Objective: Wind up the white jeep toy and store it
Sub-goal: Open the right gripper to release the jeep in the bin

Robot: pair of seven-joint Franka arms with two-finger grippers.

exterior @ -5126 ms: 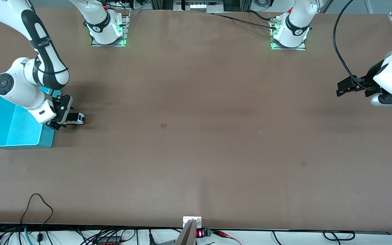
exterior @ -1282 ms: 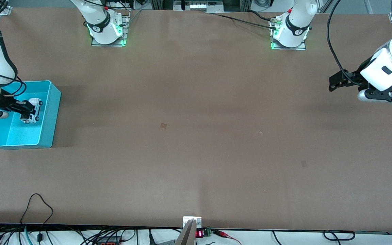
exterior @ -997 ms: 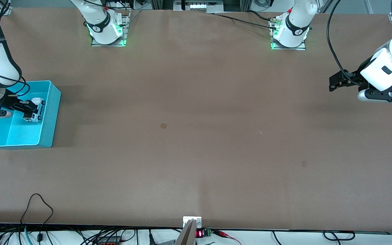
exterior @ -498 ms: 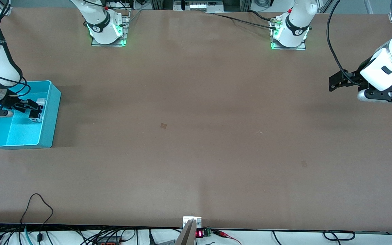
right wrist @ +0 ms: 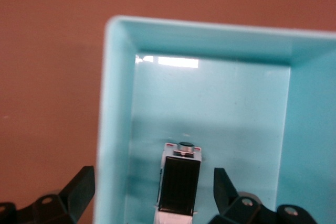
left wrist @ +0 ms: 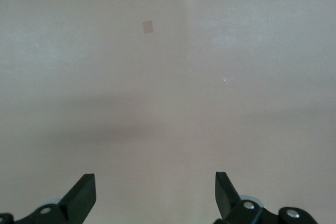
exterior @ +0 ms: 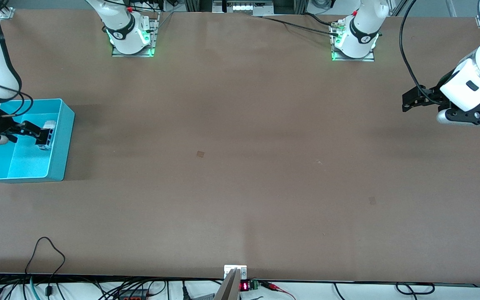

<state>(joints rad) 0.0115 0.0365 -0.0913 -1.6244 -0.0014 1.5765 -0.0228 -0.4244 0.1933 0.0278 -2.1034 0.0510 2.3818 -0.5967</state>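
Observation:
The white jeep toy [exterior: 50,125], white with a black roof, lies in the turquoise bin [exterior: 67,137], close to the wall facing the middle of the table. My right gripper [exterior: 36,132] is open and is moving up and away above the bin with the jeep well below its spread fingers, not touching them. In the right wrist view the jeep [right wrist: 179,182] rests on the bin's floor beside one wall of the bin [right wrist: 113,108], and the right gripper [right wrist: 153,174] is wide open. My left gripper [exterior: 408,102] waits open and empty above the bare table, as its own view shows [left wrist: 155,179].
The bin stands at the right arm's end of the brown table [exterior: 240,166]. Cables [exterior: 44,254] lie along the table edge nearest the front camera. A small dark patch [exterior: 200,153] marks the tabletop near its middle.
The right gripper carried the jeep from the table beside the bin into the bin, then opened and let it go. The jeep now rests by the bin's wall. The left arm barely moved.

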